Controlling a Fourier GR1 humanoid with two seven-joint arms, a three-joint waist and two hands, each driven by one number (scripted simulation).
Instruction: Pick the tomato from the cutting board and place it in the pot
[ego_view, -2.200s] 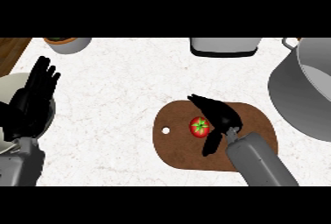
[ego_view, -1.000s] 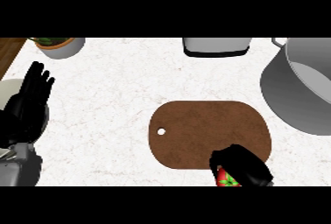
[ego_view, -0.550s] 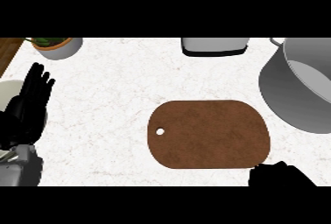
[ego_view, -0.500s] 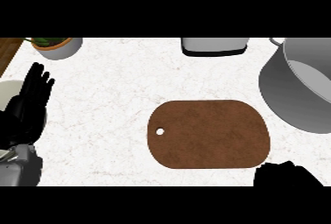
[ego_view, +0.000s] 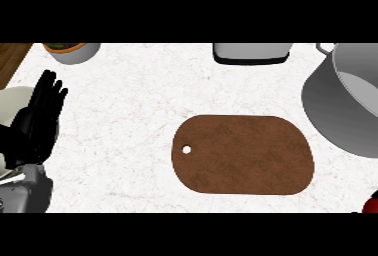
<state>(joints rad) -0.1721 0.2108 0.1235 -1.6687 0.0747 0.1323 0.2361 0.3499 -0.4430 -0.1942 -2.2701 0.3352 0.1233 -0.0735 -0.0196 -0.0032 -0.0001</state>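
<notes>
The left hand (ego_view: 38, 124) rests at the view's left edge, fingers straight and pointing up, holding nothing. Right of it on the bench (ego_view: 133, 100) lies the brown board (ego_view: 244, 155), its top bare. Further right, well apart from the hand, the grey pot (ego_view: 321, 105) stands at the right edge. A sliver of red, the tomato (ego_view: 372, 204), shows at the lower right corner, off the board and outside the pot. The right hand does not show, so its fingers cannot be told.

Single head view, steeply downward — counter top (ego_view: 133, 125), close overhead
</notes>
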